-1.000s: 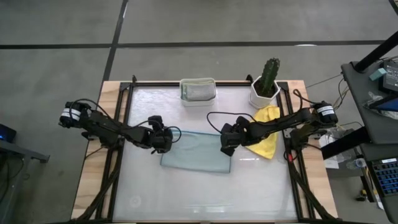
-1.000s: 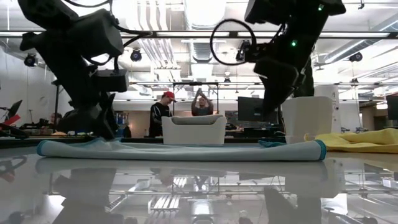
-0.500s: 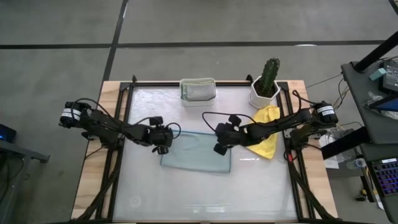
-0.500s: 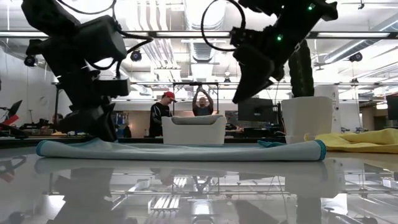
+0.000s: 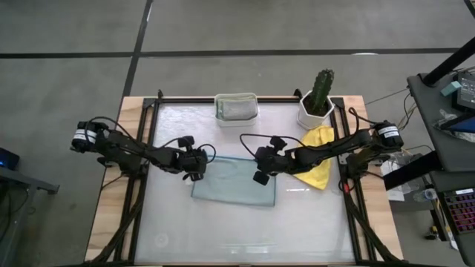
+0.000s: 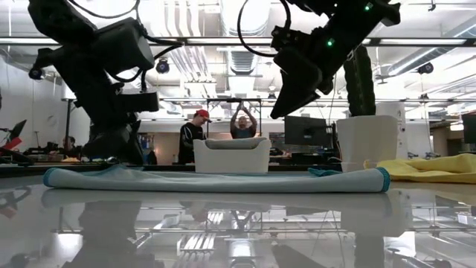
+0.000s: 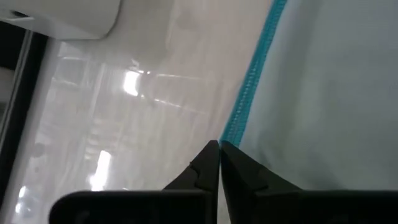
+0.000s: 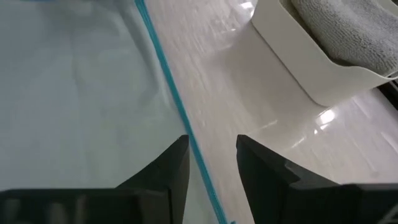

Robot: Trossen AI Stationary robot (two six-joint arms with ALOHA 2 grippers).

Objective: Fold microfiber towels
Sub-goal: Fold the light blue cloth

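On the glossy white table [image 5: 223, 222], the pale blue-grey towel [image 5: 234, 185] lies spread flat near the middle, a soft rectangle with a bright teal stitched hem along its edges and a few shallow wrinkles. From the low view it reads as a thin, slightly puffy strip with teal showing at its end. Behind it sits the white tub [image 5: 236, 117], holding a grey cloth [image 8: 348, 28], and beside that a white pot with a cactus [image 5: 320, 100]. A yellow towel [image 5: 319, 174] lies crumpled at the table's right side, partly under the right arm. The left gripper [image 7: 219, 163] has its fingers pressed together at the towel's teal hem, at its left far corner. The right gripper [image 8: 211, 165] hovers above the towel's far edge, fingers apart and holding nothing.
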